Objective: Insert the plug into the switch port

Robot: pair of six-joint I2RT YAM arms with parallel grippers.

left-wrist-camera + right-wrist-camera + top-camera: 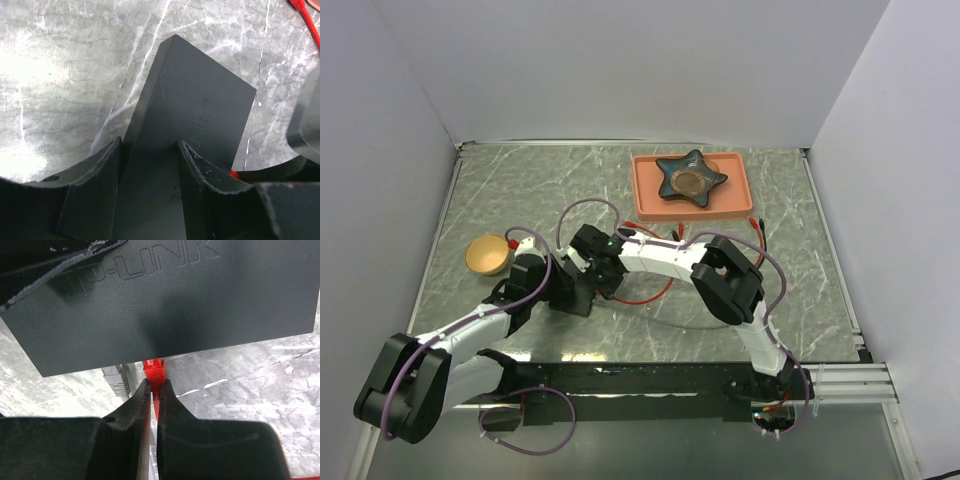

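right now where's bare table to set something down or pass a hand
Free: the far-left table between the gold bowl and back wall, and the far right side beyond the right arm and cables. Crowded: the middle, where the left pincer grips the switch and the right pincer holds the red cable.

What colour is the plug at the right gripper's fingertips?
Red. The plug shows best in the right wrist view, pinched by the right gripper.
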